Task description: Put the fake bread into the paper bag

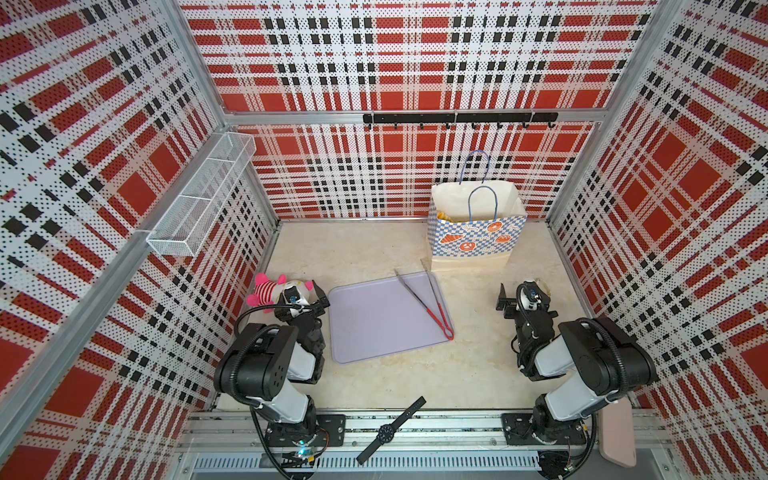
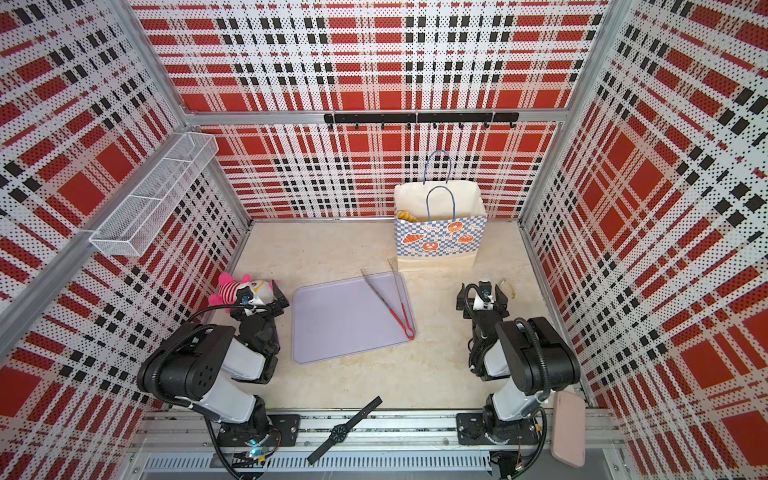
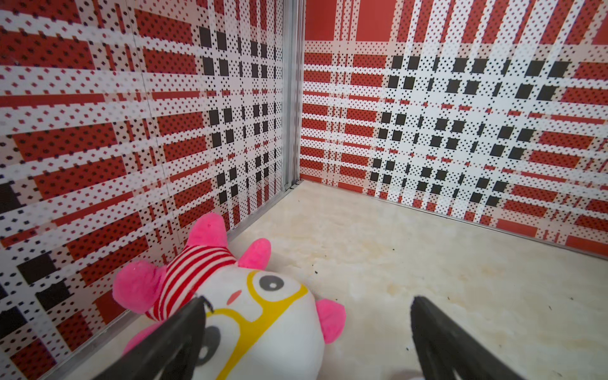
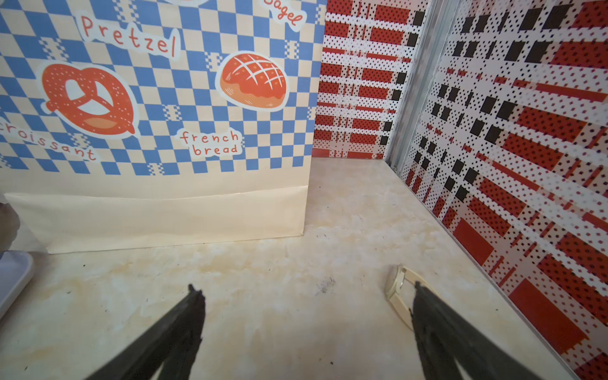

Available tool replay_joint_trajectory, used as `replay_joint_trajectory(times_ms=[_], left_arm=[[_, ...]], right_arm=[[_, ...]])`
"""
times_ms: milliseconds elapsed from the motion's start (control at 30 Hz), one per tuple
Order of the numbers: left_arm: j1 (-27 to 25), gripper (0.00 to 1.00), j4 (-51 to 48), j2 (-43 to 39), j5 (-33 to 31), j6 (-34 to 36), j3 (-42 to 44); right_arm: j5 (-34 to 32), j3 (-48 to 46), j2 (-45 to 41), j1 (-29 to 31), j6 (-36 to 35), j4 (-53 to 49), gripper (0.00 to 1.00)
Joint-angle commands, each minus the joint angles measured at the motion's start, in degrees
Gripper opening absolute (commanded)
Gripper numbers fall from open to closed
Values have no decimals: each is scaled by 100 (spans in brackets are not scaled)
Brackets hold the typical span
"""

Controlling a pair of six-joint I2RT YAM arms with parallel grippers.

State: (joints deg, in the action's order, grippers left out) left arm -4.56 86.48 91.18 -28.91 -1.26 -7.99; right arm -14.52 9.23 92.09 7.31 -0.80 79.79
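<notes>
The paper bag (image 1: pixel 473 239) (image 2: pixel 440 239) stands upright and open at the back right, blue cord handles up; its checkered front fills the upper left of the right wrist view (image 4: pixel 158 98). A bit of golden fake bread (image 1: pixel 445 216) (image 2: pixel 406 215) shows inside its left side; the rest of the inside is hidden. My left gripper (image 1: pixel 303 293) (image 2: pixel 266 297) (image 3: pixel 307 302) is open at the left, low over the pink-striped plush doll (image 1: pixel 270 286) (image 3: pixel 263 316), holding nothing. My right gripper (image 1: pixel 524 291) (image 2: pixel 483 291) (image 4: pixel 306 289) is open in front of the bag over bare floor.
A lilac tray (image 1: pixel 365 328) (image 2: pixel 332 324) lies in the middle with red-handled metal tongs (image 1: pixel 428 299) (image 2: pixel 395 303) across its right side. A cream clip (image 4: pixel 396 289) lies by the right fingertip. A black wristwatch (image 1: pixel 392 428) and a pink phone (image 1: pixel 617 432) rest at the front rail.
</notes>
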Motion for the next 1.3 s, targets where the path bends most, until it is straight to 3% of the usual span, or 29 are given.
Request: replay_joint_trajectory(times_ms=[0, 1267], left_arm=[[38, 98, -215, -58, 180, -51, -227], [16, 98, -173, -38, 148, -21, -234]], right_arm=[[31, 374, -169, -77, 75, -569, 100], [-83, 431, -144, -88, 99, -623, 100]])
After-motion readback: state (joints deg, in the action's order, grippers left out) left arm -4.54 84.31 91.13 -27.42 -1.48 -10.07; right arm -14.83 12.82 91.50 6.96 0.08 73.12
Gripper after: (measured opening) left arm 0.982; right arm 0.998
